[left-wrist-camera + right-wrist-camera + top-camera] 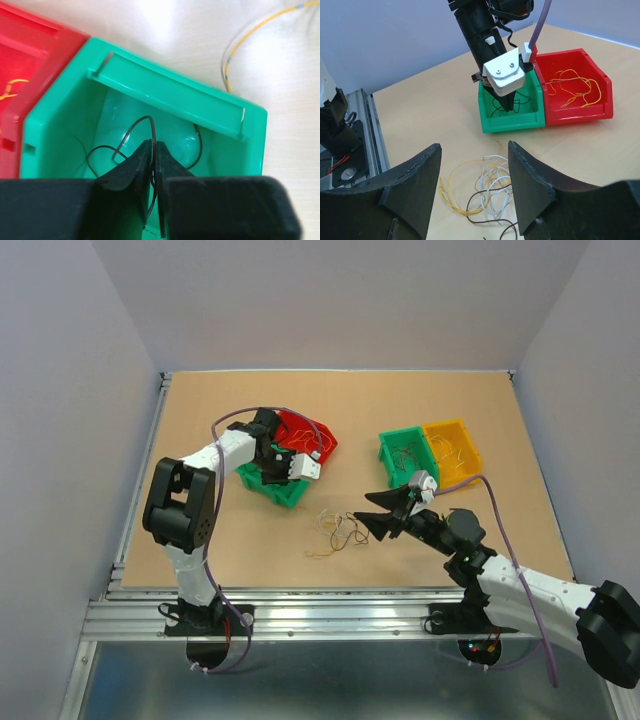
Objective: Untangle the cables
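Your right gripper (475, 149) is part open and well above the board, and the cables (481, 189) lie just ahead of its open gap: a loose, loopy tangle of yellow, whitish and dark wires on the bare table (450, 400). From above, that tangle sits near the front middle, between the two pairs of bins, with your right fingers just to its right and apart from it. You have open board all round the tangle and a wide clear stretch toward the back wall. At the sides the table stops against grey walls, and a metal rail (330, 605) runs along the near edge. Your left gripper (152, 146) is down inside the left green bin (512, 122), its fingers pressed together on a dark cable (145, 120) that loops across the bin floor. The bin walls stand close around those fingers. The red bin (580, 116) touches that green one and holds orange and yellow wires. The right green bin (384, 448) and the yellow bin (445, 426) stand side by side just behind your right wrist
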Available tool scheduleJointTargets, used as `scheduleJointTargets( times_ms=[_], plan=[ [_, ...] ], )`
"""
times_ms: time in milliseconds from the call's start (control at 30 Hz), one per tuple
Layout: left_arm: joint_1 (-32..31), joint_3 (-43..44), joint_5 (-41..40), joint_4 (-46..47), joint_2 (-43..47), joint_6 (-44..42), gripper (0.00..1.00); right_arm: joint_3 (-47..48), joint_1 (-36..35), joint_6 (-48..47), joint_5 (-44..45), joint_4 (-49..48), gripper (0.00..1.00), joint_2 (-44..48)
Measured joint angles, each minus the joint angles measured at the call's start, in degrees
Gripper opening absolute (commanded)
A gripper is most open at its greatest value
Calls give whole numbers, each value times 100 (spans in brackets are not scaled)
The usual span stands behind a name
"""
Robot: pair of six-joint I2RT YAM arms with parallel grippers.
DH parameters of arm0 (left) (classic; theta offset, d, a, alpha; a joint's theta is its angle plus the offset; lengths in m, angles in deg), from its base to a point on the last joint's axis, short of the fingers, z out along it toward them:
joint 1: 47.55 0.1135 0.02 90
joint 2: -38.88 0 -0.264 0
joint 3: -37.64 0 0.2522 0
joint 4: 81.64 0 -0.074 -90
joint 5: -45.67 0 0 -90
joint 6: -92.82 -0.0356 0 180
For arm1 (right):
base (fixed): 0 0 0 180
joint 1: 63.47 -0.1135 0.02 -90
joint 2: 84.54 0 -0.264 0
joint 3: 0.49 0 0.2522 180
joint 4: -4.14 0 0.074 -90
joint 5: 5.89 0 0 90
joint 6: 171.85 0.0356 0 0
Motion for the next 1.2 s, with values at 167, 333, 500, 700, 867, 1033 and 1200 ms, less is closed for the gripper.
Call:
scheduleJointTargets(
  times_ms=[167, 333, 500, 700, 867, 1033, 1200],
  plan=[
    [-9, -382, 33, 494, 474, 275, 47, 0, 0, 0, -26, 0, 61, -13],
    [-9, -426, 35, 726, 949, 555, 68, 0, 0, 0, -33, 2, 61, -48],
    [-9, -422, 11, 782, 1064, 695, 73, 0, 0, 0, -33, 0, 61, -52],
    [-26, -358, 42, 619, 1176, 734, 83, 2, 0, 13, -28, 61, 67, -50],
    [-461, -780, 409, 1051, 2286, 1228, 99, 310, 0, 55, 190, 929, 67, -164],
    [-1510, -1991, 638, 2415, 3729, 2385, 99, 669, 0, 337, 846, 1967, 68, -50],
    [-1917, -2800, 542, 3438, 4221, 3602, 98, 1174, 0, 610, 1351, 3235, 69, -55]
  ],
)
